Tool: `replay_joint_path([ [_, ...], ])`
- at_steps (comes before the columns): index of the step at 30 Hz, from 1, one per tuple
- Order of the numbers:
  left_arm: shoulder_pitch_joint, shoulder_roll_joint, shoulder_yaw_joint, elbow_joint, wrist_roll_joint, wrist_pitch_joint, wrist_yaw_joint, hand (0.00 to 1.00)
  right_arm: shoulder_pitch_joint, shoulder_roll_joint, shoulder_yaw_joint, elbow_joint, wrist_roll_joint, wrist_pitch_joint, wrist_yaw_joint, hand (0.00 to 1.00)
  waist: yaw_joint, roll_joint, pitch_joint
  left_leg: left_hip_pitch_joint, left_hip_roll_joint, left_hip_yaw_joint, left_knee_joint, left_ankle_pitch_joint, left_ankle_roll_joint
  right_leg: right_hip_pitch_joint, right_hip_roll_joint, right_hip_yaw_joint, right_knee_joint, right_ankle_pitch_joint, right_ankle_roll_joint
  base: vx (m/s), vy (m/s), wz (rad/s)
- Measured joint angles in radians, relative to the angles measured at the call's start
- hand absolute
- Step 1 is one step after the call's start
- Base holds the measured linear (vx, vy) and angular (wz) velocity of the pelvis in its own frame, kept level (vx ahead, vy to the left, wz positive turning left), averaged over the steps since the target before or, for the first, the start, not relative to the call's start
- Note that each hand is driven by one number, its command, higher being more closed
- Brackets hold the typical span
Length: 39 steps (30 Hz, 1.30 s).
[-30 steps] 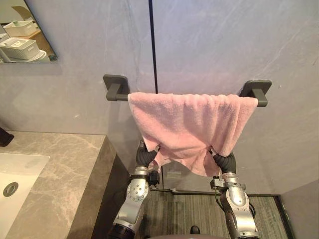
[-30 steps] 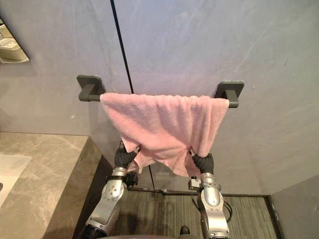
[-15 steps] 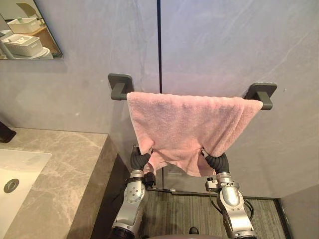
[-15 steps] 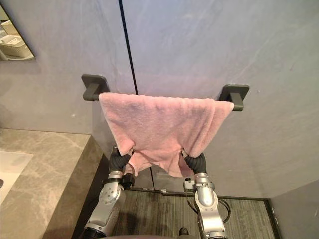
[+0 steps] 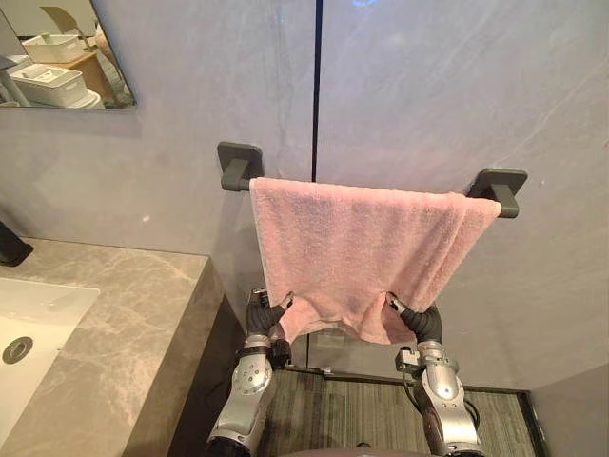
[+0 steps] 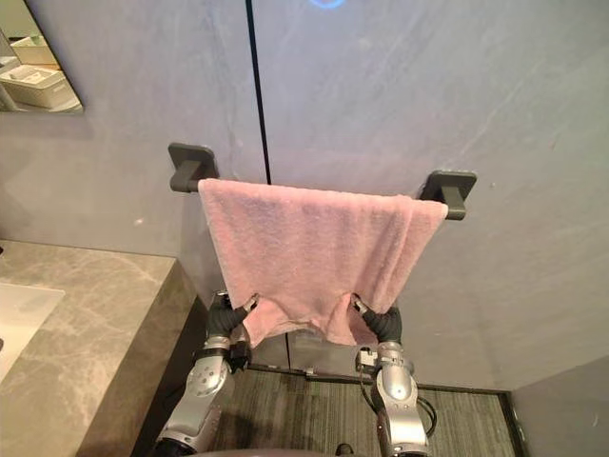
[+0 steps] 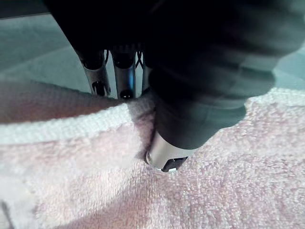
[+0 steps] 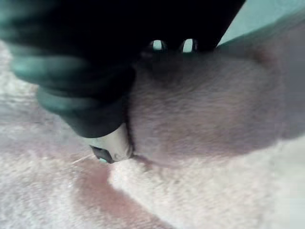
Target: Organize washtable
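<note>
Pink towel (image 5: 362, 248) draped over dark wall rail (image 5: 235, 169), beside stone washtable (image 5: 114, 314). Held at lower left corner by left hand (image 5: 263, 314), at lower right by right hand (image 5: 424, 322), thumb and fingers opening to let go of hem. Judged mid-step: straightening towel on rail. Next called for full release of both corners, then hands moved away.

Wall (image 5: 447, 86): grey marbled panels, split by a dark vertical seam (image 5: 315, 95) at centre, with a pale light spot (image 6: 326, 3) at the top edge. Mirror (image 5: 90, 43): upper left, reflecting white baskets (image 5: 48, 84). Counter (image 5: 143, 324): grey veined stone, lower left, with a white basin (image 5: 38, 319) set in; grey striped floor (image 5: 343, 414) along the bottom.
</note>
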Motion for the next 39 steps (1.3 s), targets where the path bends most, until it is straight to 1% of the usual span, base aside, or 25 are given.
replay_joint_path([
  [4, -0.003, 0.002, 0.002, 0.039, -0.002, 0.003, -0.008, 0.00, 0.044, 0.002, -0.026, 0.121, 0.065, 0.053, 0.000, 0.00, 0.001, 0.004, 0.003, 0.000, 0.000, 0.001, -0.003, 0.000, 0.000, 0.000, 0.000, -0.001, 0.000, 0.000, 0.000, 0.00, 0.000, 0.00],
  [8, 0.003, 0.004, 0.029, 0.085, -0.015, 0.021, -0.019, 0.00, 0.082, 0.002, -0.030, 0.137, 0.098, 0.059, 0.000, 0.00, -0.005, 0.003, 0.005, 0.000, 0.000, 0.003, -0.002, 0.000, 0.000, 0.000, 0.000, 0.001, 0.000, 0.001, -0.001, -0.03, -0.019, -0.02],
  [13, 0.047, 0.012, 0.045, 0.091, -0.040, 0.025, -0.020, 0.00, 0.112, 0.009, -0.055, 0.137, 0.111, 0.059, -0.004, 0.00, -0.006, -0.009, 0.012, 0.004, 0.000, 0.005, 0.001, 0.000, 0.000, 0.001, 0.000, 0.003, -0.003, 0.004, -0.002, -0.06, -0.022, -0.01],
  [16, 0.076, 0.013, 0.099, 0.091, -0.057, 0.025, -0.020, 0.00, 0.129, 0.023, -0.109, 0.129, 0.110, 0.059, -0.023, 0.00, -0.005, -0.013, 0.016, 0.004, 0.001, 0.005, 0.004, 0.000, 0.000, 0.002, 0.000, 0.004, -0.004, 0.005, -0.002, -0.05, -0.022, -0.01],
  [18, 0.098, 0.017, 0.169, 0.078, -0.074, 0.026, -0.018, 0.00, 0.158, 0.027, -0.172, 0.055, 0.105, 0.061, -0.048, 0.00, -0.005, -0.010, 0.018, 0.004, 0.000, 0.006, 0.004, 0.000, 0.000, 0.002, -0.001, 0.005, -0.003, 0.006, -0.002, -0.04, -0.016, -0.01],
  [19, 0.107, 0.019, 0.187, 0.067, -0.081, 0.026, -0.017, 0.00, 0.161, 0.027, -0.187, 0.036, 0.102, 0.061, -0.050, 0.00, -0.006, -0.010, 0.018, 0.004, 0.000, 0.006, 0.004, 0.000, 0.000, 0.002, -0.001, 0.005, -0.002, 0.006, -0.002, 0.00, 0.000, 0.00],
  [21, 0.137, 0.016, 0.261, -0.009, -0.096, 0.030, -0.012, 0.00, 0.176, 0.030, -0.262, -0.078, 0.091, 0.063, -0.080, 0.00, -0.004, -0.006, 0.023, 0.009, 0.000, 0.011, 0.003, -0.001, 0.000, 0.005, -0.001, 0.010, 0.000, 0.006, -0.002, -0.02, -0.019, -0.06],
  [22, 0.165, 0.016, 0.293, -0.099, -0.097, 0.030, -0.012, 0.00, 0.181, 0.030, -0.312, -0.174, 0.072, 0.063, -0.095, 0.00, -0.002, -0.003, 0.025, 0.017, 0.001, 0.017, 0.000, -0.002, 0.000, 0.014, -0.001, 0.014, 0.000, 0.005, -0.001, -0.01, -0.010, -0.08],
  [23, 0.168, 0.016, 0.295, -0.107, -0.097, 0.030, -0.013, 0.00, 0.182, 0.030, -0.315, -0.183, 0.069, 0.063, -0.097, 0.00, -0.002, -0.003, 0.025, 0.018, 0.001, 0.017, 0.000, -0.002, 0.000, 0.014, -0.001, 0.015, 0.000, 0.005, -0.001, -0.02, -0.010, -0.09],
  [25, 0.197, 0.002, 0.299, -0.283, -0.100, 0.028, -0.015, 0.00, 0.184, 0.028, -0.361, -0.360, 0.038, 0.059, -0.123, 0.00, -0.002, 0.000, 0.027, 0.023, 0.001, 0.022, 0.000, -0.005, 0.000, 0.014, -0.001, 0.020, 0.000, 0.005, -0.001, -0.03, -0.012, -0.06],
  [26, 0.197, -0.001, 0.301, -0.295, -0.101, 0.028, -0.014, 0.00, 0.184, 0.028, -0.362, -0.372, 0.037, 0.059, -0.124, 0.00, -0.002, 0.000, 0.027, 0.023, 0.001, 0.022, 0.000, -0.005, 0.000, 0.014, -0.001, 0.020, 0.000, 0.005, -0.001, -0.04, -0.022, -0.04],
  [28, 0.196, -0.021, 0.324, -0.459, -0.122, 0.010, -0.011, 0.00, 0.180, 0.029, -0.371, -0.519, 0.014, 0.046, -0.127, 0.00, -0.002, 0.004, 0.028, 0.024, 0.001, 0.023, 0.000, -0.006, -0.001, 0.015, 0.000, 0.023, 0.000, 0.004, 0.000, 0.00, 0.000, 0.00],
  [29, 0.196, -0.022, 0.329, -0.498, -0.123, 0.005, -0.011, 0.00, 0.177, 0.029, -0.373, -0.550, 0.009, 0.045, -0.126, 0.00, -0.002, 0.006, 0.029, 0.024, 0.001, 0.023, 0.000, -0.006, -0.001, 0.016, 0.000, 0.023, 0.000, 0.004, 0.000, 0.00, 0.000, 0.00],
  [30, 0.195, -0.023, 0.344, -0.598, -0.126, -0.006, -0.009, 0.00, 0.163, 0.031, -0.374, -0.618, -0.008, 0.040, -0.125, 0.00, -0.002, 0.009, 0.031, 0.023, 0.001, 0.023, 0.000, -0.006, -0.001, 0.016, 0.000, 0.023, 0.000, 0.004, 0.000, 0.00, 0.000, 0.00],
  [32, 0.190, -0.023, 0.354, -0.716, -0.126, -0.024, 0.002, 0.00, 0.145, 0.031, -0.372, -0.701, -0.028, 0.024, -0.120, 0.00, -0.001, 0.013, 0.033, 0.023, 0.000, 0.021, 0.001, -0.006, -0.001, 0.019, -0.001, 0.022, 0.000, 0.003, 0.001, 0.00, -0.010, 0.03],
  [34, 0.180, -0.023, 0.350, -0.858, -0.127, -0.062, 0.002, 0.00, 0.109, 0.026, -0.344, -0.820, -0.046, -0.011, -0.096, 0.00, -0.002, 0.016, 0.035, 0.026, -0.001, 0.016, 0.006, -0.007, 0.000, 0.027, -0.003, 0.017, 0.000, 0.002, 0.003, -0.01, -0.020, 0.08],
  [35, 0.177, -0.023, 0.345, -0.886, -0.129, -0.072, 0.001, 0.00, 0.098, 0.020, -0.328, -0.843, -0.044, -0.026, -0.084, 0.00, -0.002, 0.017, 0.036, 0.028, -0.001, 0.013, 0.006, -0.007, 0.000, 0.031, -0.003, 0.016, 0.000, 0.001, 0.003, -0.03, -0.025, 0.08],
  [36, 0.165, -0.021, 0.326, -0.941, -0.143, -0.089, -0.005, 0.00, 0.070, 0.003, -0.290, -0.877, -0.036, -0.060, -0.055, 0.00, -0.002, 0.018, 0.036, 0.033, -0.001, 0.009, 0.007, -0.008, 0.000, 0.036, -0.003, 0.009, 0.000, -0.001, 0.003, -0.04, -0.023, 0.09],
  [37, 0.158, -0.020, 0.315, -0.958, -0.151, -0.095, -0.010, 0.00, 0.060, -0.004, -0.271, -0.886, -0.034, -0.071, -0.044, 0.00, -0.002, 0.018, 0.036, 0.033, -0.001, 0.006, 0.008, -0.008, 0.000, 0.040, -0.003, 0.007, 0.000, -0.001, 0.004, -0.05, -0.030, 0.16],
  [38, 0.137, -0.012, 0.274, -0.989, -0.166, -0.106, -0.019, 0.00, 0.038, -0.021, -0.223, -0.895, -0.032, -0.087, -0.032, 0.00, -0.001, 0.018, 0.036, 0.035, -0.002, -0.003, 0.012, -0.008, 0.000, 0.046, -0.004, 0.003, 0.005, -0.006, 0.006, -0.05, -0.030, 0.13],
  [39, 0.129, -0.009, 0.255, -0.997, -0.171, -0.112, -0.022, 0.00, 0.028, -0.028, -0.206, -0.896, -0.024, -0.091, -0.026, 0.00, -0.001, 0.018, 0.036, 0.036, -0.002, -0.005, 0.013, -0.008, 0.000, 0.046, -0.004, 0.002, 0.010, -0.009, 0.007, -0.06, -0.028, 0.15],
])
